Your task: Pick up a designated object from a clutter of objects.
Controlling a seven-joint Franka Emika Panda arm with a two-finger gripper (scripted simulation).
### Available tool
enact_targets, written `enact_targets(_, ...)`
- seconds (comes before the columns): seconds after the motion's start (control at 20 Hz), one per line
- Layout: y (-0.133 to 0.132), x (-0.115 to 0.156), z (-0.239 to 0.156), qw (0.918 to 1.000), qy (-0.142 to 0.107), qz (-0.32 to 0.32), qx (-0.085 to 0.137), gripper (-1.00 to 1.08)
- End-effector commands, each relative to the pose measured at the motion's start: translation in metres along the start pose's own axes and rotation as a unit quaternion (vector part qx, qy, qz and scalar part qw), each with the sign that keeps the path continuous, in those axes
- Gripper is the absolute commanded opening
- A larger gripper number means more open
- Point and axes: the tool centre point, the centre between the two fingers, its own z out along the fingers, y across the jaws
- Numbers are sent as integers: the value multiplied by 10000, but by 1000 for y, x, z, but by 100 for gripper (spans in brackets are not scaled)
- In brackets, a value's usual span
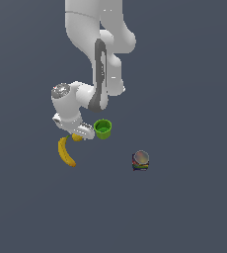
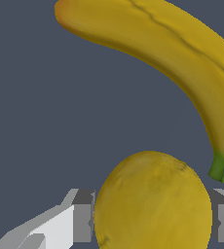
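Observation:
The lemon (image 2: 153,204), small, round and yellow, sits between my gripper's (image 2: 153,224) two grey fingers (image 2: 83,222), which press against its two sides with no gap showing. In the exterior view the gripper (image 1: 79,135) is down at floor level, and only a sliver of the lemon (image 1: 76,138) shows under the white hand. The long curved banana (image 1: 66,151) lies just beside the lemon, apart from it, and its green stem end (image 2: 222,167) points toward the lemon. The green cup (image 1: 102,129) stands upright close to the hand, on the exterior view's right.
A small dark can (image 1: 140,160) with a silvery top stands further off toward the exterior view's right. The arm's white links (image 1: 98,49) rise above the cup. Everything rests on a flat dark grey-blue floor (image 1: 184,207).

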Motion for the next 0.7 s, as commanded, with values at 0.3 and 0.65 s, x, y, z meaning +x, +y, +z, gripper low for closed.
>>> enact_targets(0.3,-24,21,-50,10000,6,2,-8,-100)
enact_targets(0.65,-54,47,-112,10000,7,6,-19,-100)
